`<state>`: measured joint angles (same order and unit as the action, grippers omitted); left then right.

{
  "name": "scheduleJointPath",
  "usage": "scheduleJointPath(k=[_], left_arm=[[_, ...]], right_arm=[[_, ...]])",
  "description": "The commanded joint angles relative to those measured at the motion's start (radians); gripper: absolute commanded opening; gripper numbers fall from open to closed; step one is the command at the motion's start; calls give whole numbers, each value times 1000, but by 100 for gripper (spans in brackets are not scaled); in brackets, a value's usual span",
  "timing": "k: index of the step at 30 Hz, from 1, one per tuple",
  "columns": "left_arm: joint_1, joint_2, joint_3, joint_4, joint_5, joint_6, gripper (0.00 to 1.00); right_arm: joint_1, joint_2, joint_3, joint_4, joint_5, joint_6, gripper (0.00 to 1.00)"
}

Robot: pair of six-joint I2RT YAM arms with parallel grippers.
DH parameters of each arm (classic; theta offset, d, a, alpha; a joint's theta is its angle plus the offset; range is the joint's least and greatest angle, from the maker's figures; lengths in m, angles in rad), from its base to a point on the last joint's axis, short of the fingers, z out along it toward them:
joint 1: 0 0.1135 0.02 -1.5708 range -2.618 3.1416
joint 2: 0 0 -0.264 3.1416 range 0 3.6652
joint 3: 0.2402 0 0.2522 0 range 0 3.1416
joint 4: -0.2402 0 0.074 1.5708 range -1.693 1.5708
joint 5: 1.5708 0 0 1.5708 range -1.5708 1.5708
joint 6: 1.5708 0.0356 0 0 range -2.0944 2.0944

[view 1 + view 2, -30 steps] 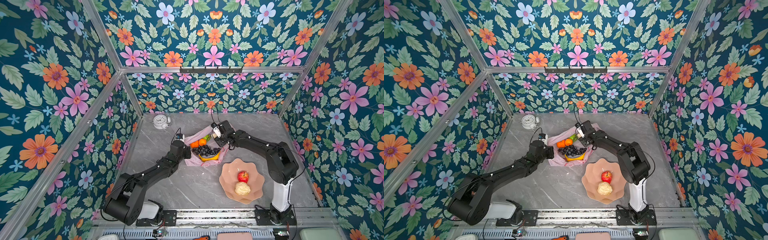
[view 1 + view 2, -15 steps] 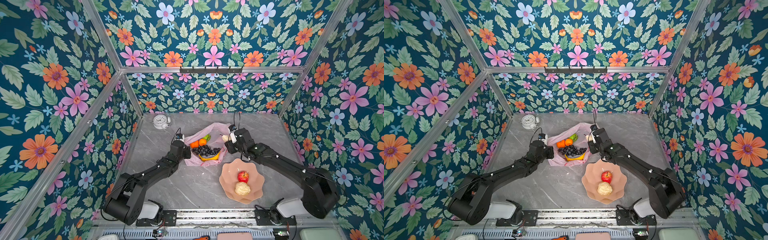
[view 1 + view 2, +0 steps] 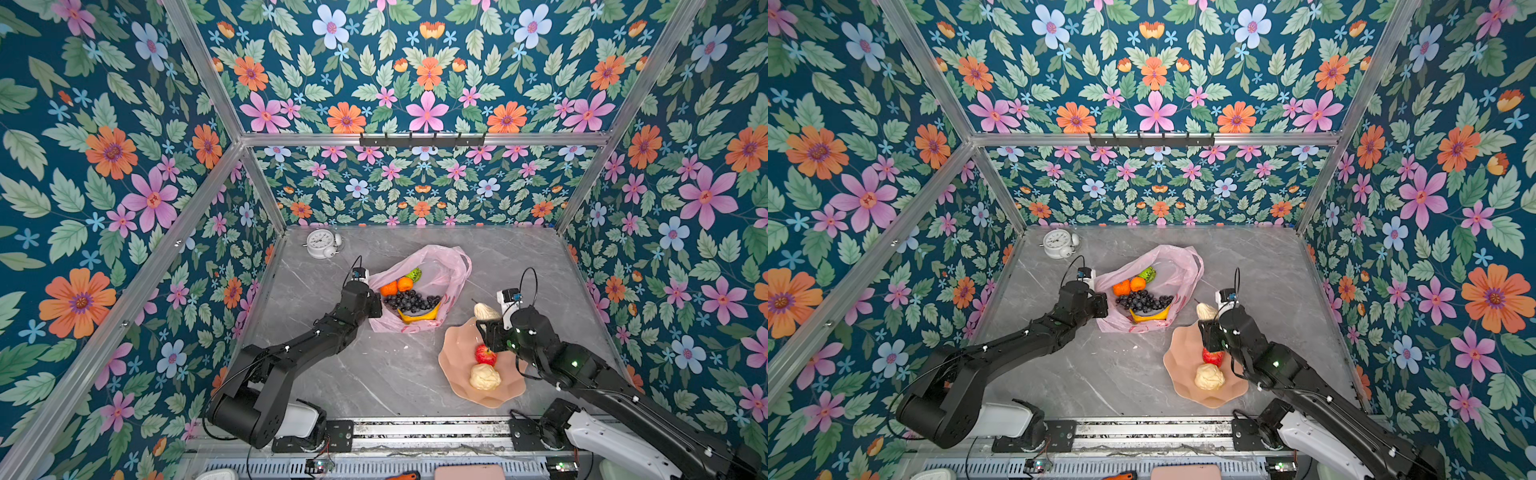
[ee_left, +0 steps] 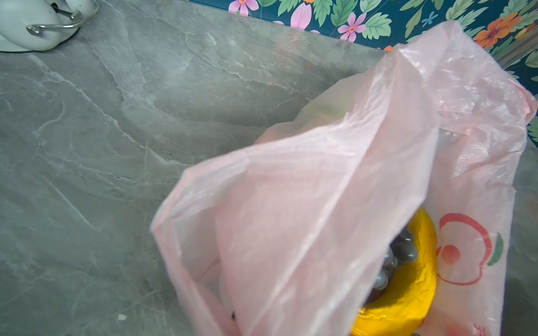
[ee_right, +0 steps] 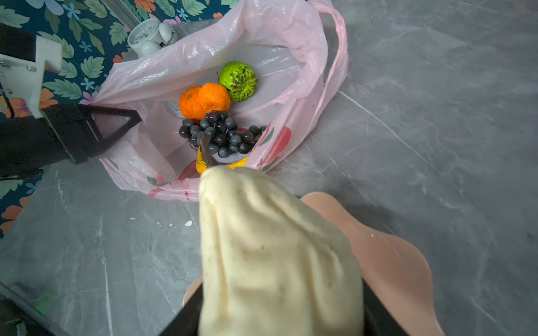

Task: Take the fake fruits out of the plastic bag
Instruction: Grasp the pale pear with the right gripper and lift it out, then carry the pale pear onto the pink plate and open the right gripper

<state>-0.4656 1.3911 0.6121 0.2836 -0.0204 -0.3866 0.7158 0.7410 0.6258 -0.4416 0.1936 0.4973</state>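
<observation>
The pink plastic bag (image 3: pixel 453 266) lies open mid-table. Inside it are two oranges (image 3: pixel 397 286), a bumpy green fruit (image 3: pixel 414 274), a dark grape bunch (image 3: pixel 409 300) and a yellow banana (image 3: pixel 417 318). My left gripper (image 3: pixel 376 305) is shut on the bag's left edge, and the right wrist view shows the pinch (image 5: pixel 128 119). My right gripper (image 3: pixel 488 322) is shut on a cream lumpy fruit (image 3: pixel 485 311) above the far rim of the peach bowl (image 3: pixel 455 353). That fruit (image 5: pixel 276 247) fills the lower middle of the right wrist view. The bowl holds a red apple (image 3: pixel 485 355) and another cream piece (image 3: pixel 484 377).
A white alarm clock (image 3: pixel 322 244) stands at the back left near the wall. Flowered walls enclose the grey marble table (image 3: pixel 374 374) on three sides. In the left wrist view, bag film (image 4: pixel 291 232) covers my jaws.
My right arm has carried the cream fruit out of the bag's mouth and rightward to the bowl's far rim. The left gripper has kept its hold on the bag edge.
</observation>
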Motion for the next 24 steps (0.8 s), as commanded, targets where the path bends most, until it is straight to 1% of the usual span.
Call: scheduleJointPath(k=[1, 6, 16, 20, 24], left_arm=[[-1, 4, 1, 17, -4, 9, 0], [-1, 9, 2, 14, -10, 11, 0], [-1, 26, 10, 7, -20, 11, 0], [0, 35, 17, 0, -24, 11, 0], [-1, 39, 16, 0, -25, 11, 0]], right_arm=[[10, -49, -24, -99, 35, 87, 41], [13, -94, -47, -183, 22, 131, 41], [17, -156, -104, -253, 14, 159, 42], [18, -168, -130, -226, -22, 152, 44], [18, -149, -136, -199, -11, 123, 42]])
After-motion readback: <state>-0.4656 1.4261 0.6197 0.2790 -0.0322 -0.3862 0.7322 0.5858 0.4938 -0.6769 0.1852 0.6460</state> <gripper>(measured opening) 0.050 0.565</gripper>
